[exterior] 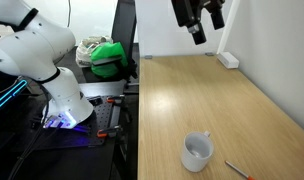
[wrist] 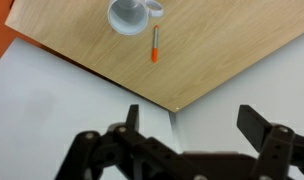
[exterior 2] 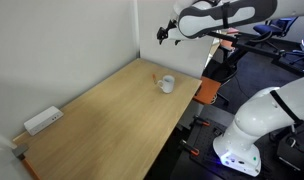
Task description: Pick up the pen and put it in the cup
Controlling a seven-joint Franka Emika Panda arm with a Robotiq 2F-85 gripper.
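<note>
Open table (wrist: 227, 50) surrounds the pen (wrist: 155, 45), only the cup (wrist: 127, 14) crowding one end, not quite touching

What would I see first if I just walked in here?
A wide wooden table stands against the walls. A white cup stands near one end, and a little orange pen lies beside it. The robot's tool hangs open up in the air.

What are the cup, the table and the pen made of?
The cup looks like glazed ceramic: smooth, white, thick rim, maybe plastic. The table looks like wood or wood-look laminate, with pale grain lines. The pen is probably plastic: bright orange and grey.
</note>
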